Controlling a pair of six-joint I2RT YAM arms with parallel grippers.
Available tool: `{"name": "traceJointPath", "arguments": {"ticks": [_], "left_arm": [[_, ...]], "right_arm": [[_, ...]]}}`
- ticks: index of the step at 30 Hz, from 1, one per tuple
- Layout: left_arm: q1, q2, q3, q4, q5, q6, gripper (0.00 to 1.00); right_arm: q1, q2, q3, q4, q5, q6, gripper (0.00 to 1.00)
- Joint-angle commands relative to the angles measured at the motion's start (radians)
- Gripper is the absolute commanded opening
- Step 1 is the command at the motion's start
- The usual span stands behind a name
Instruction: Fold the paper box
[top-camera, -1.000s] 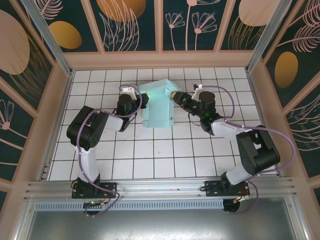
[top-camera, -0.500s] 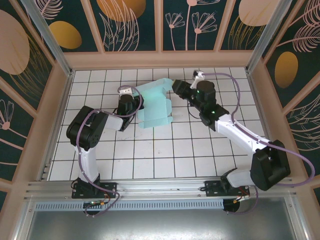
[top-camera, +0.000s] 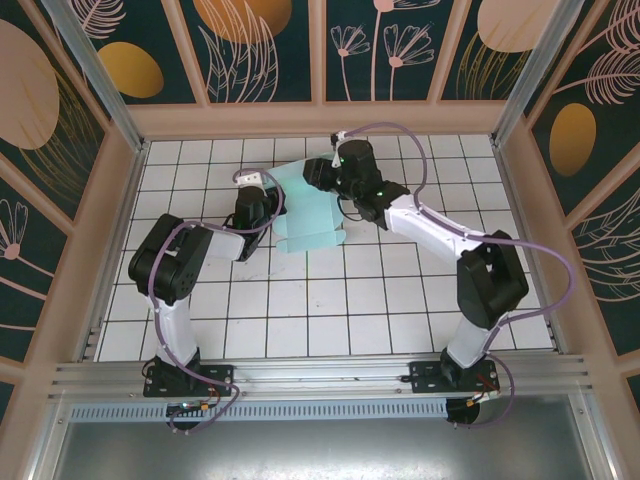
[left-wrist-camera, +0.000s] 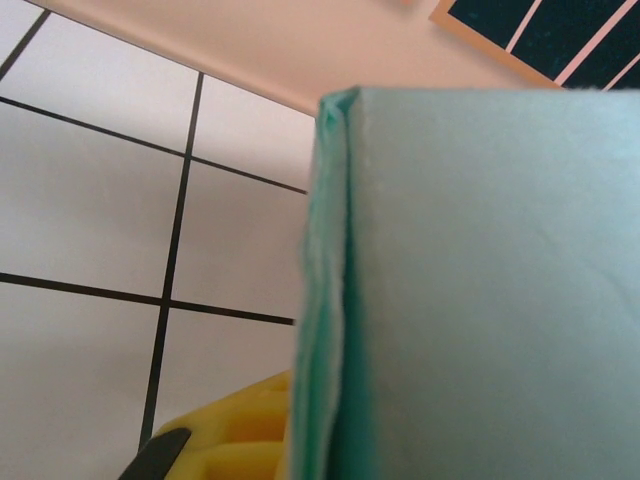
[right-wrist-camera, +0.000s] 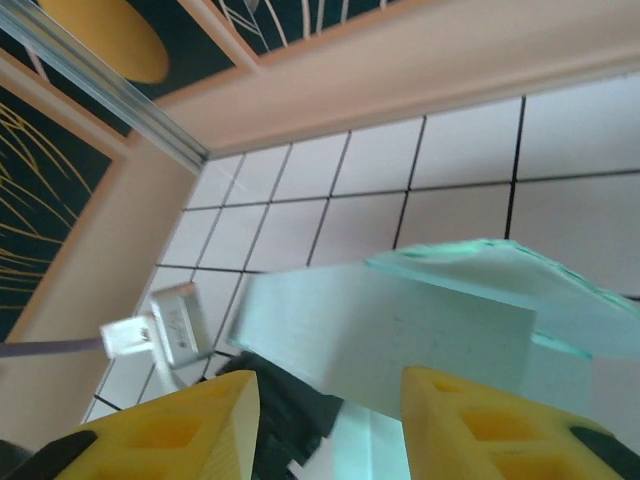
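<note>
The pale teal paper box (top-camera: 310, 220) stands partly folded on the white tiled floor, left of centre at the back. My left gripper (top-camera: 272, 207) holds its left edge; in the left wrist view a card wall (left-wrist-camera: 480, 300) presses against one yellow finger (left-wrist-camera: 235, 430), and the other finger is hidden behind it. My right gripper (top-camera: 314, 173) hovers over the box's far top edge. Its two yellow fingers stand partly open, with a teal panel (right-wrist-camera: 400, 340) just beyond them and nothing gripped.
Peach frame walls (top-camera: 320, 118) run close behind the box and along both sides of the floor. The left arm's white wrist camera (right-wrist-camera: 175, 325) and black body sit just below the right fingers. Purple cables (top-camera: 440, 195) loop off the right arm. Open tiles (top-camera: 320, 300) lie toward the arm bases.
The right arm has swung left and toward the back, from the box's right side to above its far edge. The raised top flap is still up. The left gripper has stayed put.
</note>
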Motion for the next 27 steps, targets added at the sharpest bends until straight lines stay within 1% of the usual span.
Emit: {"name": "traceJointPath", "arguments": {"ticks": [1,4,8,12,15,17,19,22,27], "left_arm": [[0.003,-0.033,-0.012,0.017,-0.016,0.021,0.0],[0.002,-0.03,-0.012,0.019,-0.015,0.024,0.0],[0.002,-0.022,-0.009,0.022,-0.01,0.026,0.0],[0.002,-0.019,-0.008,0.023,-0.013,0.03,0.0],[0.002,-0.018,-0.01,0.023,-0.013,0.03,0.0],[0.002,-0.02,-0.012,0.023,-0.015,0.03,0.0],[0.002,-0.02,-0.011,0.023,-0.016,0.03,0.0],[0.002,-0.017,-0.013,0.025,-0.014,0.027,0.0],[0.001,-0.014,-0.012,0.028,-0.015,0.026,0.0]], "right_arm": [[-0.014,0.022,0.05,-0.013,-0.038,0.026,0.39],[-0.018,0.04,0.059,-0.015,-0.062,0.043,0.35],[-0.02,0.055,0.078,-0.021,-0.079,0.053,0.26],[-0.022,0.07,0.101,-0.032,-0.086,0.06,0.23],[-0.029,0.081,0.107,-0.033,-0.102,0.078,0.18],[-0.03,0.089,0.114,-0.04,-0.103,0.083,0.18],[-0.03,0.093,0.12,-0.049,-0.091,0.085,0.22],[-0.03,0.093,0.123,-0.053,-0.081,0.085,0.24],[-0.031,0.103,0.128,-0.065,-0.08,0.093,0.26]]}}
